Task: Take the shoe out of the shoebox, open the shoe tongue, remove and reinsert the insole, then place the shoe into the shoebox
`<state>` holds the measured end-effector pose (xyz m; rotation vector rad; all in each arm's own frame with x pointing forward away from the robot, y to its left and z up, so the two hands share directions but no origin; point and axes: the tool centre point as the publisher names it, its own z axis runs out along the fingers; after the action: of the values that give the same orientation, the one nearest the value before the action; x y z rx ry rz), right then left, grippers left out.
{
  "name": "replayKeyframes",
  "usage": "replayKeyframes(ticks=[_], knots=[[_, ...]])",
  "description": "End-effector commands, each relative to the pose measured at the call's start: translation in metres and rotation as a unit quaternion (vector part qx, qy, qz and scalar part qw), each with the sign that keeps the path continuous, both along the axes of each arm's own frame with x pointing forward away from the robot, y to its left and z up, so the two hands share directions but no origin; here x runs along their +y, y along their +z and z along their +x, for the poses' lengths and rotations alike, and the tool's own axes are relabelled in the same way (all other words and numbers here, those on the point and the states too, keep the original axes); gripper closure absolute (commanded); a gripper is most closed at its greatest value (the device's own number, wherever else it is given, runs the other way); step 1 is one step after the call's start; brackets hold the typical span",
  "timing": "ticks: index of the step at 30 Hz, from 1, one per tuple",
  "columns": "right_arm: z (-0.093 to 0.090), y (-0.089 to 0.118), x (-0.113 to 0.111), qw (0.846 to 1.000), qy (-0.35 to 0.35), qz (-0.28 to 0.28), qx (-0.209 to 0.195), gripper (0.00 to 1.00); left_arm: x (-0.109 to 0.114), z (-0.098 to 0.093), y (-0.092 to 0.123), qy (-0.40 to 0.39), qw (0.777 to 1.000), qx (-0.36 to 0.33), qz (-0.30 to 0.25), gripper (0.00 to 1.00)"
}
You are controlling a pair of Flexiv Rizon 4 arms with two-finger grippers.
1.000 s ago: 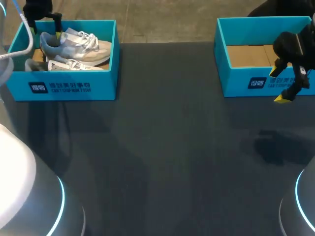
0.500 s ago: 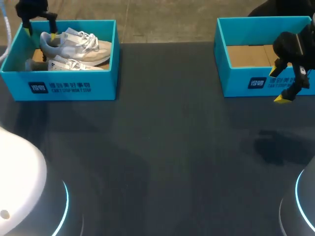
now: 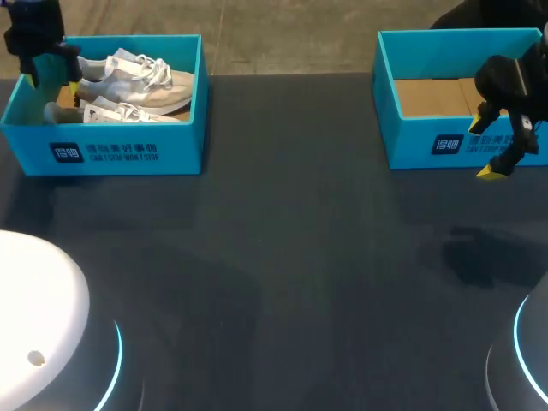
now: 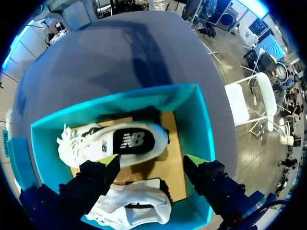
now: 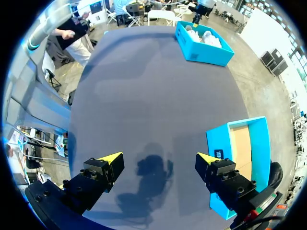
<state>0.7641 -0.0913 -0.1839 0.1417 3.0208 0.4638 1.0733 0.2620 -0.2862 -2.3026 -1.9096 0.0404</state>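
First, left gripper (image 3: 50, 84): fingers spread wide and clamped on nothing, hanging over the left end of the left shoebox (image 3: 120, 150) at the upper left of the head view.
Under its fingers: in the left wrist view the left gripper (image 4: 151, 160) looks straight down on the heel end of the far shoe (image 4: 115, 143); contact cannot be told.
Shoes: two pale shoes lie side by side in that box, the far shoe (image 3: 128, 77) by the back wall and the near shoe (image 3: 120, 111) by the front wall.
Right gripper (image 3: 501, 145): fingers also well apart and holding nothing, just in front of the right shoebox (image 3: 428, 141) at the upper right.
Right wrist view: the right gripper (image 5: 158, 158) is over the bare dark table (image 5: 144, 96).
Hidden: the far shoe is partly covered by one left finger (image 4: 91, 179); the box's front wall hides the near shoe's lower side in the head view.
Cut off: the left arm leaves the head view at the upper left corner.
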Motion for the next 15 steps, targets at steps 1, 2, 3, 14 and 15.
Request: replayKeyframes(ticks=[1,2,3,14,15], knots=[[0.0004,-0.0003,0.0006,1.000,-0.001,-0.001,0.001,0.00,0.0094,-0.0284,0.0013,-0.008,0.992,-0.120,-0.024,0.09],[0.0004,-0.0003,0.0006,1.000,-0.001,-0.001,0.001,0.00,0.0106,-0.0287,0.0006,-0.008,0.992,-0.120,-0.024,0.08],[0.0004,-0.0003,0.0006,1.000,-0.001,-0.001,0.001,0.00,0.0119,-0.0287,-0.0003,-0.006,0.993,-0.120,-0.023,0.09],[0.0004,-0.0003,0.0006,1.000,-0.001,-0.001,0.001,0.00,0.0126,-0.0211,0.0003,0.000,0.992,-0.123,-0.026,0.08],[0.0004,-0.0003,0.0006,1.000,-0.001,-0.001,0.001,0.00,0.0123,-0.0203,-0.0004,0.000,0.992,-0.121,-0.027,0.09]])
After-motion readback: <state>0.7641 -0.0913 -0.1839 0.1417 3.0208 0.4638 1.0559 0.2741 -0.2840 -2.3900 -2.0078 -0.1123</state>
